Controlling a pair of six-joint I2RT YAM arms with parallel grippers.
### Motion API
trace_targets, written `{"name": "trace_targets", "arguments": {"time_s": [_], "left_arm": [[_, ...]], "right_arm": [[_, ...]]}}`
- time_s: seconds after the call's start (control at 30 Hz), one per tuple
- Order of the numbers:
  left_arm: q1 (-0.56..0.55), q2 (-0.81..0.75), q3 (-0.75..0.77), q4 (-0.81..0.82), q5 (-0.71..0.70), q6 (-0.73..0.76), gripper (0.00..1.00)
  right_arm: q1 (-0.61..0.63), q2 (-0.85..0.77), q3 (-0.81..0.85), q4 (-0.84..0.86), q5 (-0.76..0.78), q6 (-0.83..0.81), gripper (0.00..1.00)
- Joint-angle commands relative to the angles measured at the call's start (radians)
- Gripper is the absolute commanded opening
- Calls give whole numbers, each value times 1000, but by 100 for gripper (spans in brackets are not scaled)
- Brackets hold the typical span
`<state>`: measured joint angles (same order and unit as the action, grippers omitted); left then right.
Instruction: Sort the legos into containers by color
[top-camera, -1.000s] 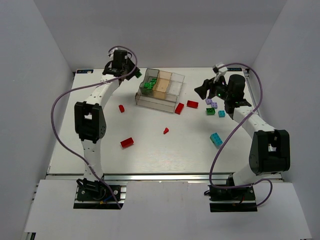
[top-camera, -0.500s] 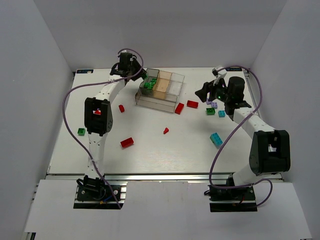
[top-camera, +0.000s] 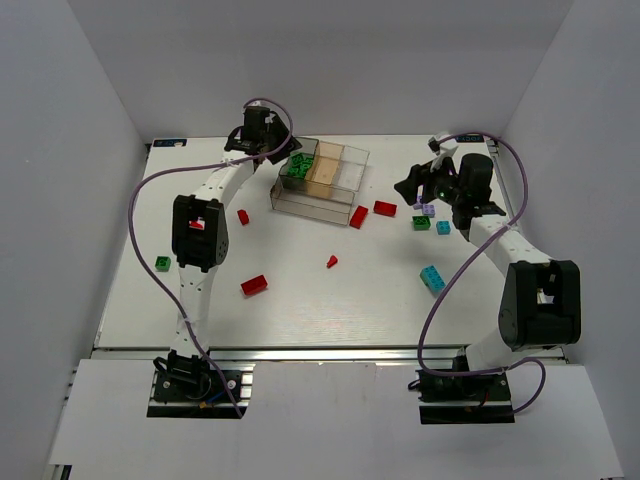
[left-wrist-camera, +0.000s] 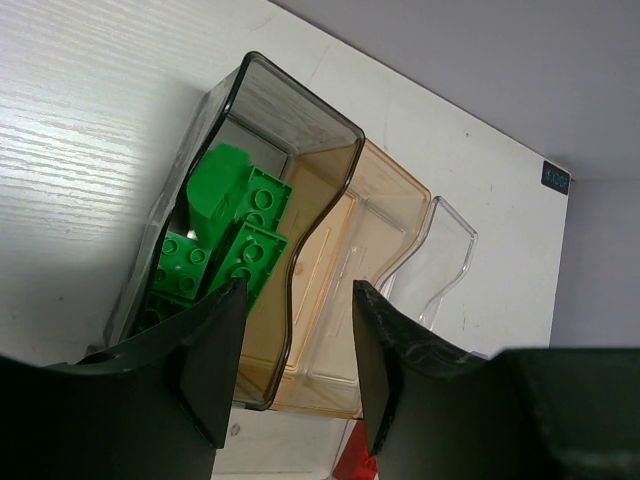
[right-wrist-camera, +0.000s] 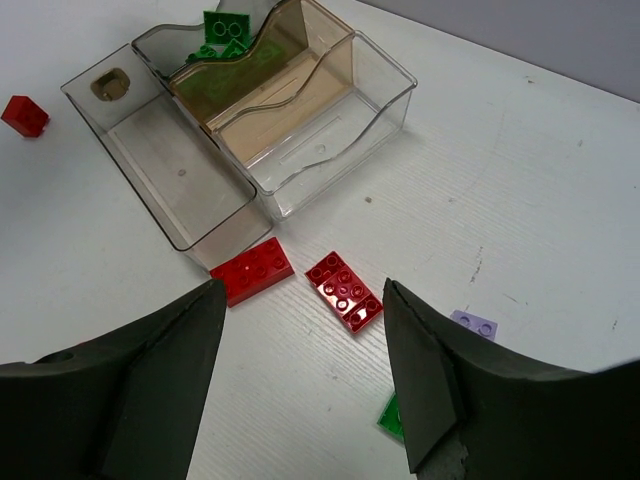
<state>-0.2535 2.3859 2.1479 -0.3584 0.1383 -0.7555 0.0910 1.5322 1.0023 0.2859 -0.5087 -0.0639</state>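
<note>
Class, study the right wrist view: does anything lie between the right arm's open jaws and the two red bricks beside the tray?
Nothing visible does. The right gripper hovers with its jaws open, and the left red brick and right red brick lie on bare table between them, just outside the tray. A purple brick sits off to the right.

Table (top-camera: 300, 310): white, faint wood grain, flat, fills the centre of the top view. Plain pale grey panels enclose it on three sides: back wall (top-camera: 330, 60) at 12 o'clock, left wall (top-camera: 60, 200) at 9 o'clock, right wall (top-camera: 590, 180) at 3 o'clock. Metal rail (top-camera: 330, 352) runs along the table's 6 o'clock edge; white board (top-camera: 330, 410) lies below it. Small dark tag (left-wrist-camera: 556, 178) with teal characters, unreadable, sits at the table edge. Lighting even, shadows soft.
</note>
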Motion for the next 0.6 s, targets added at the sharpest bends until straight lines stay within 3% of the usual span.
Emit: {"name": "trace_targets", "arguments": {"time_s": [0.0, 0.23, 0.33, 0.4, 0.47, 0.57], "left_arm": [[-3, -33, 15, 15, 14, 16, 57], [8, -117, 20, 21, -14, 61, 53], [19, -246, -90, 59, -22, 105, 42], [19, -377, -234, 81, -48, 160, 39], [28, -473, -389, 111, -65, 203, 46], [28, -644, -535, 116, -101, 225, 68]], "right_arm": [[-10, 2, 10, 9, 6, -16, 70], [-26, 26, 38, -36, 77, 9, 70], [-37, 69, 97, -120, 130, -7, 65], [-40, 115, 149, -210, 150, -20, 61], [-43, 149, 191, -319, 167, -39, 56], [-46, 209, 274, -427, 156, -115, 58]]}}
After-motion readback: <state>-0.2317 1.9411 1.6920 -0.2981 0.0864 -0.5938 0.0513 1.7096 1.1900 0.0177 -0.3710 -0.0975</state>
